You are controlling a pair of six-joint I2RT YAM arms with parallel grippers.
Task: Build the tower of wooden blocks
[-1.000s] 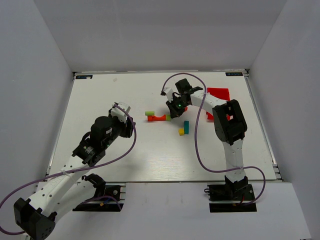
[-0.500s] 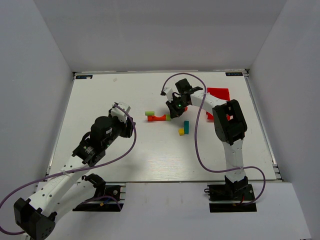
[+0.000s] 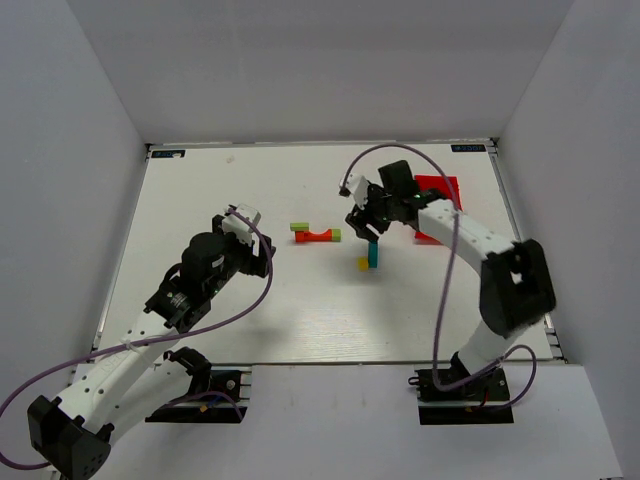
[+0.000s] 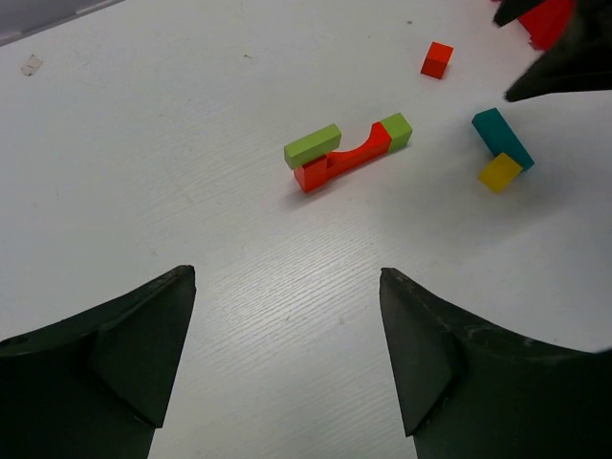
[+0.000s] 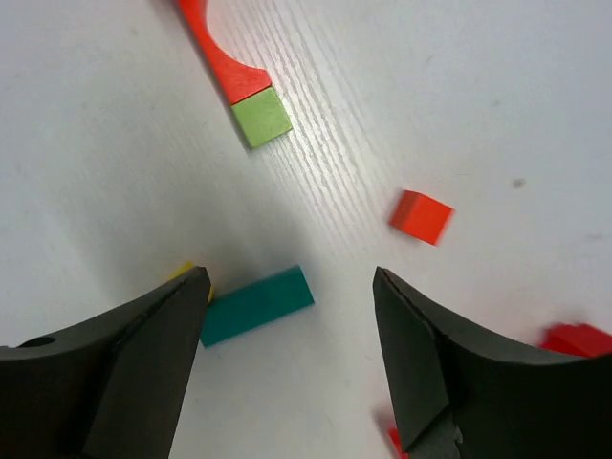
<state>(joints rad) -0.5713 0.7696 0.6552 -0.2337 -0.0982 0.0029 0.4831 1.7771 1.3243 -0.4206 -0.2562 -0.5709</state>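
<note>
You will find the left jaws and the right jaws apart, empty. The red arch [image 3: 318,236] lies on the tabletop [image 3: 220,190], a green block [image 4: 313,145] touching each end; nearby, the teal bar [image 3: 372,253] touches the yellow cube [image 3: 362,264]

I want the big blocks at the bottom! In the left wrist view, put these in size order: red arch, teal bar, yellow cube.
1. red arch, longest
2. teal bar
3. yellow cube, smallest
</note>
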